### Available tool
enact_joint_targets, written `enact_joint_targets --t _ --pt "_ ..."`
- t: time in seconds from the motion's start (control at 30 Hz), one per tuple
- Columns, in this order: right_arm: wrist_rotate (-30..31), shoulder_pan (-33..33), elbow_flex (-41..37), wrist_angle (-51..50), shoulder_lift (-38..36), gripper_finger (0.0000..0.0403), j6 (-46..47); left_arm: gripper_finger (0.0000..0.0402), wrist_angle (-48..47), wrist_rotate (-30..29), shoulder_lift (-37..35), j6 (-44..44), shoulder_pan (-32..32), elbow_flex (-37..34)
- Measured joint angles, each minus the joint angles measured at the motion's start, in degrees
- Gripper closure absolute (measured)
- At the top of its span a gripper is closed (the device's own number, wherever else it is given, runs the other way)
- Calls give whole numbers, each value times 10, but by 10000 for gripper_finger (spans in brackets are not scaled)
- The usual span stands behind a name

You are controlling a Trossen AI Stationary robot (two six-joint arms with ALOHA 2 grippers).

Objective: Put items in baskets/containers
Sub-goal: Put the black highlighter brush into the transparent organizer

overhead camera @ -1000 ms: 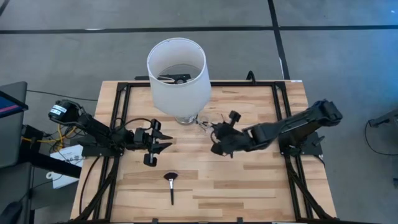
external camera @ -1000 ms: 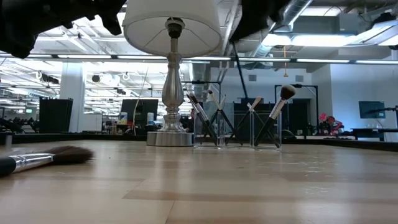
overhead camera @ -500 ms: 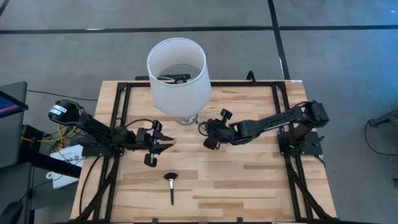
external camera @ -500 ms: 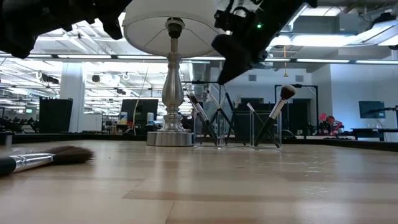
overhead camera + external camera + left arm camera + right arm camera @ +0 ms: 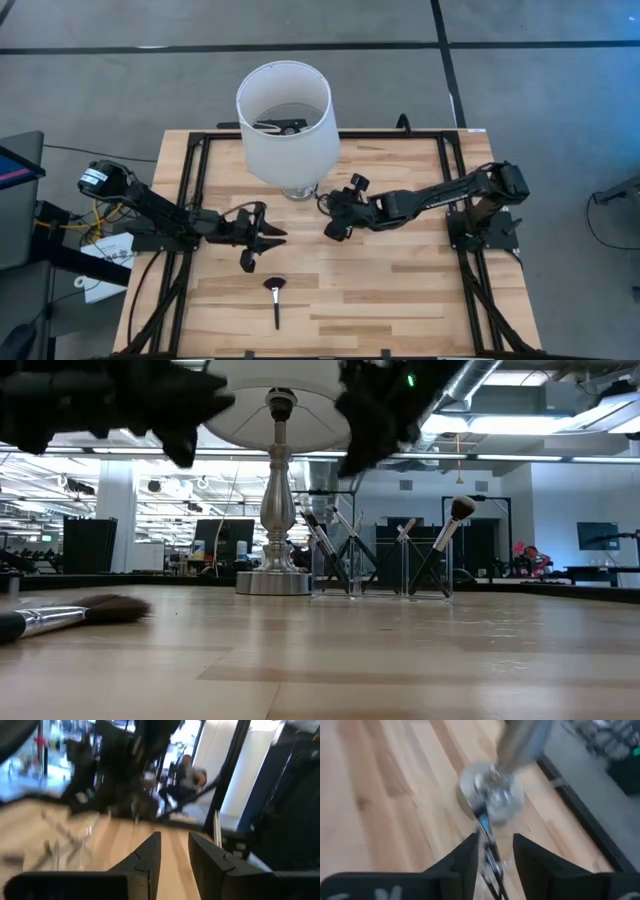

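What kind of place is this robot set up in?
Probably an open-plan lab or office workspace. The low view shows exposed ceiling ducts and monitors on desks behind the wooden table, and the left wrist view shows a person sitting at a workstation.

overhead and table-level views share lamp [image 5: 284,110], wrists close

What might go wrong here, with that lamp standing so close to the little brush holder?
The right pincer hangs open right by the lamp base and the clear holder of upright brushes; a small misjudgement might knock either over. The holder is nearly see-through, so its edges seem easy to misjudge. The left pincer nears the fan brush lying flat on the table; a thin handle may slip or roll.
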Motion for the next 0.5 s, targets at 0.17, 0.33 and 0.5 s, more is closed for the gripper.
enact_joint_targets --t 0.17,0.33,0.5 --pt "-1 37 60 4 0 269 -51 306 -82 2 0 -60 -2 0" --pt "-56 76 81 36 -1 257 -81 306 -138 4 0 -111 -27 0" --pt "-106 106 82 60 8 255 -75 306 -180 42 0 -154 -61 0"
